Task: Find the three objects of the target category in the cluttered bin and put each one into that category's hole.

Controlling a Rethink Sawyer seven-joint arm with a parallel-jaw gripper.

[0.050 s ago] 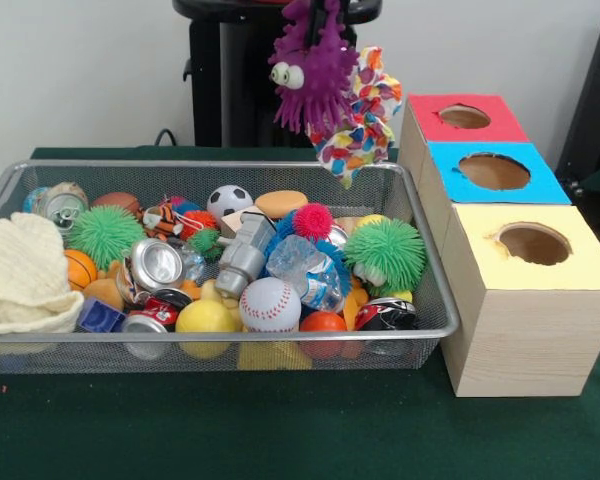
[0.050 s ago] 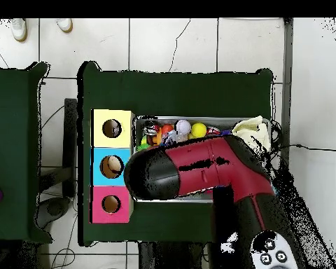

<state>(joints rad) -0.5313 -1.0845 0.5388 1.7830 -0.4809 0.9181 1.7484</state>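
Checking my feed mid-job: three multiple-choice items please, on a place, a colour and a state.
1. The baseball lies: A) near the bin's front wall B) in a hole C) on the table.
2. The middle box has a top that is: A) red B) blue C) yellow.
3. The purple spiky toy is: A) buried in clutter B) hanging above the bin C) in a hole.
A: it sits close to the front mesh. B: blue lies between red and yellow. B: it dangles clear of the clutter.

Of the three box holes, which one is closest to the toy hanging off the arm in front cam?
The red box's hole, at the far end of the row. The purple spiky toy hangs just beside it; the blue hole and yellow hole sit progressively farther away.
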